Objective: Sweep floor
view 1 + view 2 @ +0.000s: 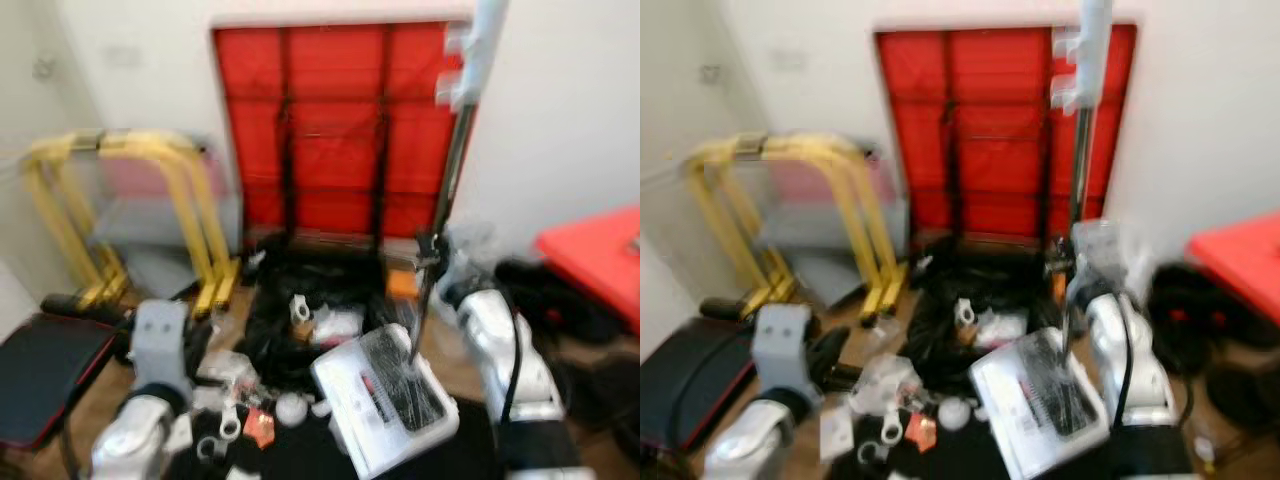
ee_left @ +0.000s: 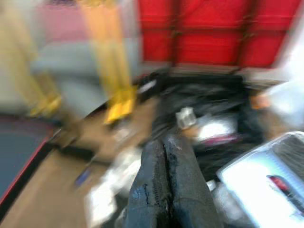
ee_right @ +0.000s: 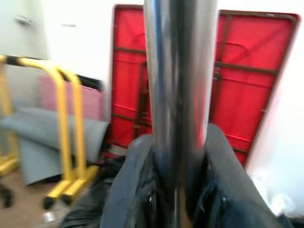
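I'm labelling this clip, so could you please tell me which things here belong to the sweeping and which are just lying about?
Sweeping:
right gripper clamped on the metal pole
white sweeper head
litter scraps

Lying about:
red folded table
yellow frame
black bag

The right gripper (image 3: 178,190) is raised, its fingers (image 3: 130,190) clamped on either side of a pole (image 3: 180,85). The left gripper (image 2: 166,175) is held low, fingers pressed together.
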`<state>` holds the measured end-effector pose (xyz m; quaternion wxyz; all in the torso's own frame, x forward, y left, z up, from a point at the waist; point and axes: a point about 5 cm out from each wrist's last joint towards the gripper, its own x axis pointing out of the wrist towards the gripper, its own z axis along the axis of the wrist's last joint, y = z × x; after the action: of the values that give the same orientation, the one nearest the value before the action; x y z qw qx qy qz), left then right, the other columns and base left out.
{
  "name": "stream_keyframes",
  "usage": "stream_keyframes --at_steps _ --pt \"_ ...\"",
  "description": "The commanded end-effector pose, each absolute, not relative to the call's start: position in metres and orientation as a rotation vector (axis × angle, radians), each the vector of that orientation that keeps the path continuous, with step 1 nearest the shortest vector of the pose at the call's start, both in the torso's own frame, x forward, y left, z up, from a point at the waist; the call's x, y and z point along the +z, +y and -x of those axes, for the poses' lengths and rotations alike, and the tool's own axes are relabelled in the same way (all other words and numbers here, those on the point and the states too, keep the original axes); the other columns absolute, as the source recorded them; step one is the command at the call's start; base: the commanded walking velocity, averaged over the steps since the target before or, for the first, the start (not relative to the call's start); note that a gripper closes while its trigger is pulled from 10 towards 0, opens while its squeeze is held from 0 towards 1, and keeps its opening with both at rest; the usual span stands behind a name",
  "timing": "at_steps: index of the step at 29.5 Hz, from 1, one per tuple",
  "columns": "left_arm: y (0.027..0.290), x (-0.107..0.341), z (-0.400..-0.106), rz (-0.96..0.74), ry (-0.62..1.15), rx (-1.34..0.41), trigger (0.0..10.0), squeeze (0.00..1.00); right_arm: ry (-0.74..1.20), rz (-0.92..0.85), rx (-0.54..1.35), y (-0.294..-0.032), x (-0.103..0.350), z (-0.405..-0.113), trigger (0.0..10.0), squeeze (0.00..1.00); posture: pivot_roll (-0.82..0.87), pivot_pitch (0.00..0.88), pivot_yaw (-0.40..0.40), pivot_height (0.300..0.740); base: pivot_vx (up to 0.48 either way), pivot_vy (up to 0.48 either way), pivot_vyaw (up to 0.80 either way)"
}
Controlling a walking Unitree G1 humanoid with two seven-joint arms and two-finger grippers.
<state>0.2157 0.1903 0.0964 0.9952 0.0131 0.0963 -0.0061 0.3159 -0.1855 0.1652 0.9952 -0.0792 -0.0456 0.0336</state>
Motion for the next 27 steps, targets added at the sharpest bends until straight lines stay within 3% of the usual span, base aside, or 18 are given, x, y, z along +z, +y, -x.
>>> stream_keyframes --at_steps 1,27 --pt "0.1932 0.1047 -0.2203 -0.029 0.154 0.043 10.0 0.0 -0.165 0.139 0.091 -0.1778 0.1805 -0.3178 10.0 0.0 -0.1 0.0 0.018 0.74 0.0 0.0 0.0" --pt "0.1921 0.107 -0.2184 -0.027 0.143 0.013 10.0 0.0 -0.129 0.166 0.006 -0.1843 0.1747 -0.3243 10.0 0.0 -0.1 0.014 0.012 0.74 0.0 0.0 0.0"
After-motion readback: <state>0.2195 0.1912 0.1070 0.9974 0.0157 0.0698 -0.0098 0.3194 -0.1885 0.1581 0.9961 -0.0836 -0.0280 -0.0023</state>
